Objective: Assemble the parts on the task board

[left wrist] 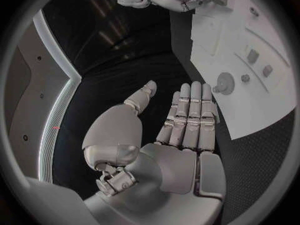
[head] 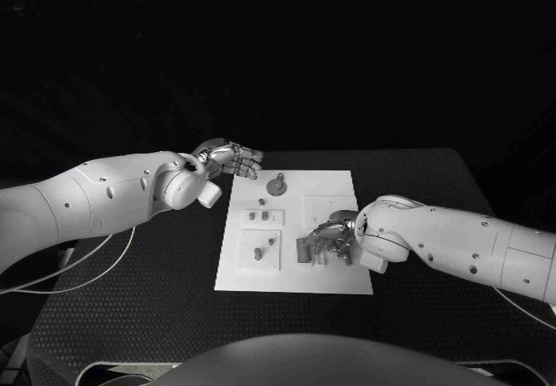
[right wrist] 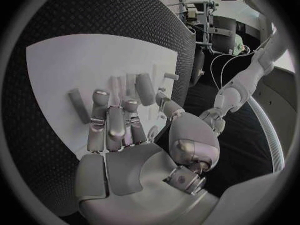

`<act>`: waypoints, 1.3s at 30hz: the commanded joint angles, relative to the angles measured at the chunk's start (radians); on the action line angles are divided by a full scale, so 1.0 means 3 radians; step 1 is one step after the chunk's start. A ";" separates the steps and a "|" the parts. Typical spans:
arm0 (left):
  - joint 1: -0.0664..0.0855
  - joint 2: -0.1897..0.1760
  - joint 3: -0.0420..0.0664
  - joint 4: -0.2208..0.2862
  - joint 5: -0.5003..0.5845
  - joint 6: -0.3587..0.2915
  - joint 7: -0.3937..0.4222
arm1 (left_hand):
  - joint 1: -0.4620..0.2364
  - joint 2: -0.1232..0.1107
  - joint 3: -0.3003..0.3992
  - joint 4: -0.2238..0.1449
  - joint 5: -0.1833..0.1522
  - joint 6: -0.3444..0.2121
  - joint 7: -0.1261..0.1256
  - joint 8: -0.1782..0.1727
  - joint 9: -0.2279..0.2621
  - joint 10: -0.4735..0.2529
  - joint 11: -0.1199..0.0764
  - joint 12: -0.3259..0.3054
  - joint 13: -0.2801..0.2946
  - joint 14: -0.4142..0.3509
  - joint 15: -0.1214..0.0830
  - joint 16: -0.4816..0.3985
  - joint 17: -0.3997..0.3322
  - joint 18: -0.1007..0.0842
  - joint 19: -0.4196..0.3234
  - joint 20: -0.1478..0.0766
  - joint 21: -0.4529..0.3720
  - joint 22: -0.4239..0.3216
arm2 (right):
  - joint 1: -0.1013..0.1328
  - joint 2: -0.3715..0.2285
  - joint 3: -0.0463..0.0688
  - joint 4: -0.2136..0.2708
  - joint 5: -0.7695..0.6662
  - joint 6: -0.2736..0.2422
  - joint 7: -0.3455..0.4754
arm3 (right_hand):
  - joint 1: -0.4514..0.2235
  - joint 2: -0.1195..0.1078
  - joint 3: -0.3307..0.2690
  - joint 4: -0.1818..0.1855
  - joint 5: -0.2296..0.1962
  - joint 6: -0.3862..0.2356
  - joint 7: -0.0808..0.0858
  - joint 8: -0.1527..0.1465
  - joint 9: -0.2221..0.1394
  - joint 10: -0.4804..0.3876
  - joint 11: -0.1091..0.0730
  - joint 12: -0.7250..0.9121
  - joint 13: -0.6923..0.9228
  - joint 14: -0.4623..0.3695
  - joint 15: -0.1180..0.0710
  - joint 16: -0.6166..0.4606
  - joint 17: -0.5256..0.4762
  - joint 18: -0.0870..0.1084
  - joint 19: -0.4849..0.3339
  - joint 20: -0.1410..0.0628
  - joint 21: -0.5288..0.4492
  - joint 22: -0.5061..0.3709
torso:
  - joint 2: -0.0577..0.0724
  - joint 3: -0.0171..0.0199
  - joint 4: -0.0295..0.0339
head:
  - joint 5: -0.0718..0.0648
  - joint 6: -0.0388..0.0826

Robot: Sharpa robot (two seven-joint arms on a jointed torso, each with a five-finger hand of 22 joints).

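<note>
Task board [head: 336, 185] unmarked, right hand [head: 330, 237] over parts [head: 304, 250], left hand [head: 232, 158] empty

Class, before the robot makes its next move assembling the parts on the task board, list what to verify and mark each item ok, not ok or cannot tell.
1. Task board lies flat on the table: ok.
2. Left hand holds nothing, fingers straight, off the board's far corner: ok.
3. Right hand is over the loose parts: ok.
4. Right hand grips a part: cannot tell.
5. Round part at the far end is unobstructed: ok.
</note>
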 commanded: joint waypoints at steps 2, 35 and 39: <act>0.0003 0.0003 0.0002 0.0008 -0.0009 0.0050 0.0020 | -0.0032 0.0007 -0.0005 0.0018 0.0009 0.0010 -0.0008 0.0008 -0.0005 -0.0001 0.0001 -0.0005 0.0002 0.0005 0.0002 -0.0015 0.0006 -0.0013 -0.0015 0.0005 -0.0011 -0.0005 | -0.0003 -0.0025 -0.0001 0.0032 -0.0180 -0.0079 0.0156 | 0.0059 0.0028 0.0020 -0.0013 0.0011 0.0039 0.0057 -0.0005 0.0000 -0.0019 0.0002 0.0022 -0.0001 -0.0004 0.0000 -0.0018 0.0017 0.0036 -0.0010 -0.0001 -0.0013 0.0063 | 0.0000 0.0001 0.0000 | -0.0003 0.0000; 0.0003 -0.0003 0.0002 0.0011 -0.0018 0.0077 0.0008 | -0.0035 0.0010 -0.0006 0.0024 0.0009 0.0010 -0.0006 0.0008 -0.0006 -0.0001 0.0002 -0.0006 0.0002 0.0006 0.0003 -0.0018 0.0008 -0.0014 -0.0015 0.0006 -0.0010 -0.0006 | -0.0002 -0.0159 0.0000 0.0210 -0.1590 -0.0794 0.0897 | 0.0660 -0.0213 0.0002 -0.0028 0.0017 -0.0090 0.0087 -0.0058 -0.0007 -0.0082 0.0029 0.0092 -0.0031 -0.0146 0.0025 -0.0087 -0.0185 0.0035 -0.0024 -0.0002 -0.0052 0.0068 | 0.0000 0.0000 0.0005 | -0.0001 0.0000; 0.0002 -0.0010 0.0002 0.0010 -0.0019 0.0076 0.0010 | -0.0036 0.0010 -0.0006 0.0025 0.0009 0.0010 -0.0006 0.0008 -0.0006 -0.0002 0.0002 -0.0006 0.0002 0.0006 0.0003 -0.0019 0.0009 -0.0014 -0.0015 0.0006 -0.0010 -0.0006 | -0.0002 -0.0204 0.0000 0.0162 -0.2006 -0.1110 0.1366 | 0.1408 -0.0245 0.0090 -0.0427 0.0013 -0.0385 0.0193 -0.0182 -0.0033 -0.0244 0.0137 0.0092 -0.0012 -0.0413 0.0123 -0.0148 -0.0379 0.0024 -0.0172 0.0058 -0.0088 0.0073 | 0.0000 -0.0003 0.0004 | 0.0009 0.0000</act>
